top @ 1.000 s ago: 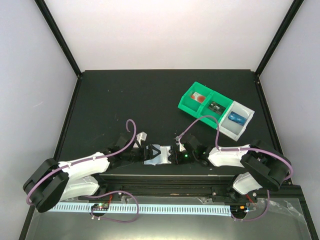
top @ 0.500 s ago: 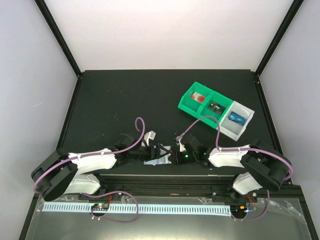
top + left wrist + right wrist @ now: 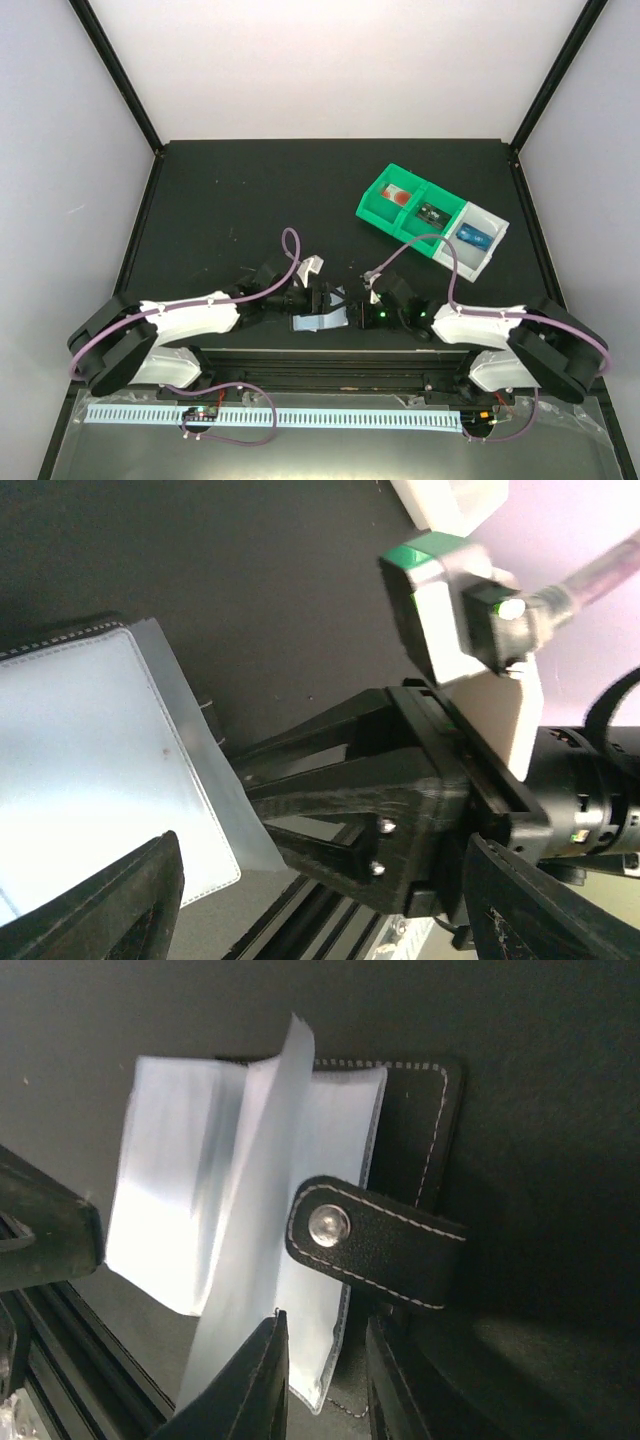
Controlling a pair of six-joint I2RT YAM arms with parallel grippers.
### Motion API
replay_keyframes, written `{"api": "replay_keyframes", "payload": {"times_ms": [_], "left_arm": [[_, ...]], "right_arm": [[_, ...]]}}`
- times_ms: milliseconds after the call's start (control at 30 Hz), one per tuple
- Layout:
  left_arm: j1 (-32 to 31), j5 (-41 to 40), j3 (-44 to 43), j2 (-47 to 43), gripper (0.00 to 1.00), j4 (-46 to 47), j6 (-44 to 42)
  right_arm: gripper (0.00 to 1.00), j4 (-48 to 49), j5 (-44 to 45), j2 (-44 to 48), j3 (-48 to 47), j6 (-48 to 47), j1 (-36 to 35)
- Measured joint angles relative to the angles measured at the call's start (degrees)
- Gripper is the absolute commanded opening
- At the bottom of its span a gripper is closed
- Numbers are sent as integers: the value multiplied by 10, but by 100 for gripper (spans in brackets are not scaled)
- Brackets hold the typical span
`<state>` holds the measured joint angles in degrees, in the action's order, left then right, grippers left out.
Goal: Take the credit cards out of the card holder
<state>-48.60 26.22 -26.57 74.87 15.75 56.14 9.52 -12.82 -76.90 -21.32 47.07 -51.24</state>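
The card holder [image 3: 318, 323] lies open near the table's front edge, between my two grippers. In the right wrist view its pale sleeves [image 3: 180, 1190] are spread, one leaf stands up, and the black snap strap [image 3: 385, 1245] lies across them. No blue shows inside. My right gripper [image 3: 325, 1365] stands over the holder's near edge, jaws a narrow gap apart. My left gripper [image 3: 320, 890] is open wide beside the pale panel [image 3: 100, 750], gripping nothing. One blue credit card [image 3: 472, 237] lies in the tray's white bin.
The green-and-grey compartment tray [image 3: 385, 213] sits at the back right, with a red-and-white item [image 3: 398, 195] and a dark green item [image 3: 432, 211] in its green bins. The table's front rail [image 3: 320, 355] runs just below the holder. Black posts frame the far corners.
My left arm has swung right and forward, now above the holder's right half. The holder has dropped flatter onto the table. My right arm has shifted slightly right.
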Motion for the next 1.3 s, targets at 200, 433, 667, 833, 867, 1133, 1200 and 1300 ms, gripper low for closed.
{"api": "replay_keyframes", "payload": {"times_ms": [200, 433, 667, 833, 867, 1133, 1200, 1300], "left_arm": [[2, -28, -20, -45, 79, -78, -41], [27, -50, -18, -75, 79, -145, -66], [63, -55, 32, -115, 80, -163, -69], [78, -51, 62, -127, 81, -153, -64], [79, -50, 66, -129, 81, -148, -63], [85, -36, 79, -130, 81, -115, -58], [87, -33, 85, -130, 81, -110, -56], [89, -33, 89, -127, 82, -107, -55]], "right_arm": [[26, -33, 40, 76, 3, 0, 0], [22, -57, 42, 110, 2, 0, 0], [17, -61, 21, 141, -12, 3, -5], [17, -56, 10, 136, -46, 5, -29], [17, -52, 8, 128, -54, 6, -33], [16, -43, 5, 38, -76, 8, -40], [16, -43, 7, 15, -76, 8, -40], [16, -45, 14, -12, -76, 8, -40]]}}
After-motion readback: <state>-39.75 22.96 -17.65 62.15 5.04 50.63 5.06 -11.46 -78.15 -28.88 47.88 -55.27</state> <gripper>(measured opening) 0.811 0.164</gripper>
